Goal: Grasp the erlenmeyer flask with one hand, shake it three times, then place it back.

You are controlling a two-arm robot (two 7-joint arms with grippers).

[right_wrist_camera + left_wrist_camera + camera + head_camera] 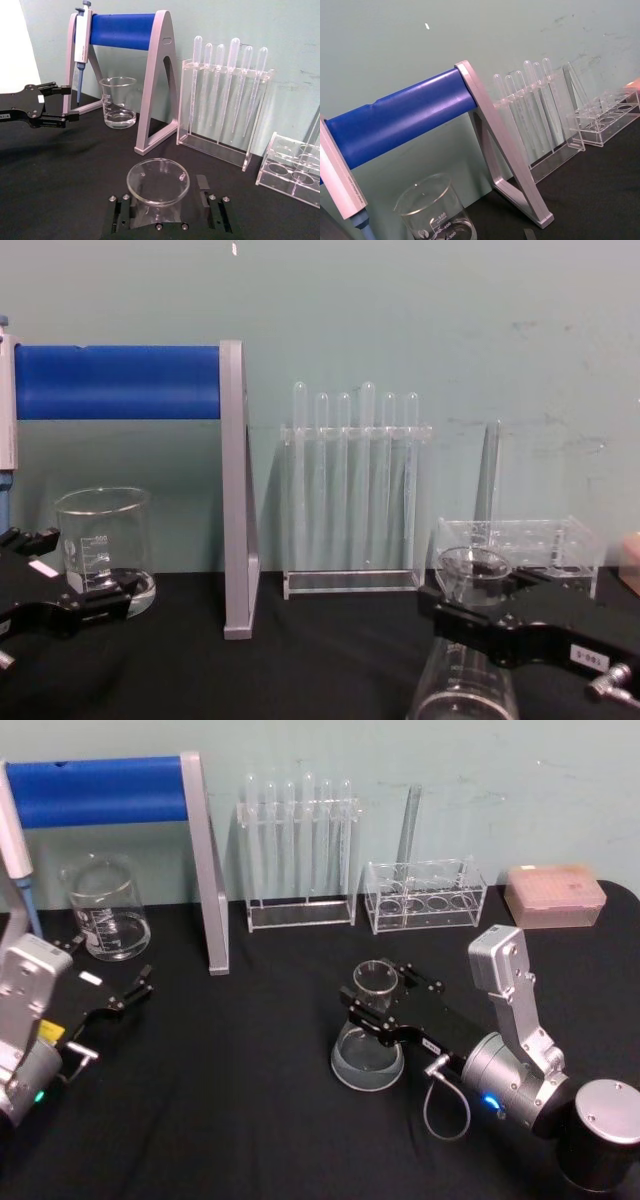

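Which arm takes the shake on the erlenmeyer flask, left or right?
Right. The right end effector straddles the neck of the erlenmeyer flask; the left end effector sits open near the beaker, well away from the flask.

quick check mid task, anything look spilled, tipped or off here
Nothing stands out. The flask stands upright on the table with the right pincer around its neck. The beaker and tube rack are upright, with no spill. The left pincer sits open by the beaker.
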